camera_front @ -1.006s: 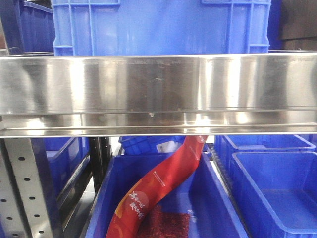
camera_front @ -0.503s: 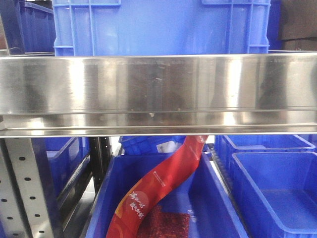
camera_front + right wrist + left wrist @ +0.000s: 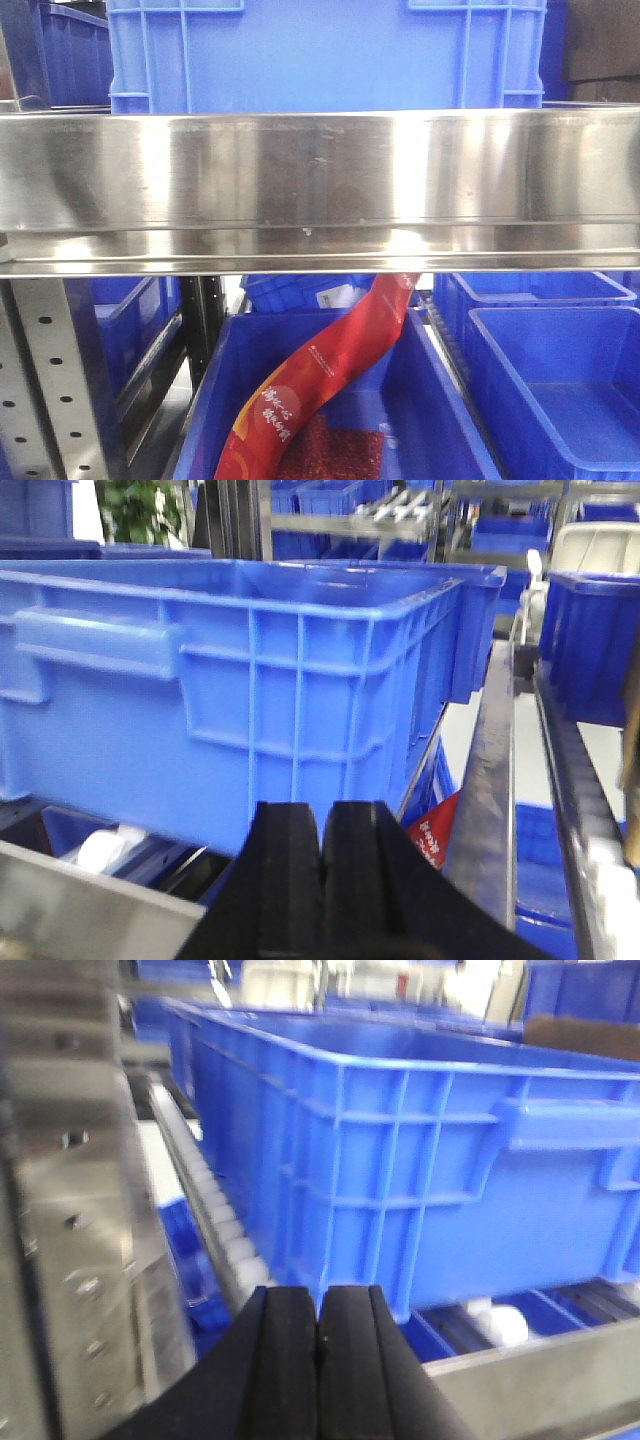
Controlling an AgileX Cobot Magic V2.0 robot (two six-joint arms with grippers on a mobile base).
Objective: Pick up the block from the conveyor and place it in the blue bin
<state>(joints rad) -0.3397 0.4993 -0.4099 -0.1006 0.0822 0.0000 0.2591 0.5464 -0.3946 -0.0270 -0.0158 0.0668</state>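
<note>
Blue plastic fills both wrist views: the ribbed blue bin (image 3: pixel 420 1160) sits ahead of the left gripper (image 3: pixel 318 1360) and right gripper (image 3: pixel 322 880), both pressed shut and empty. No block shows, so grip and weight cannot be judged.

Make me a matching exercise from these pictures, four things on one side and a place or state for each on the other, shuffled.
Things
1. red packet
2. steel rail
3. left gripper
4. big blue bin

Places or states
A. stands above the rail
B. fingers shut together, holding nothing
C. leans in the lower blue bin
D. runs across the front view, shiny

Pairs: 1-C, 2-D, 3-B, 4-A
</note>
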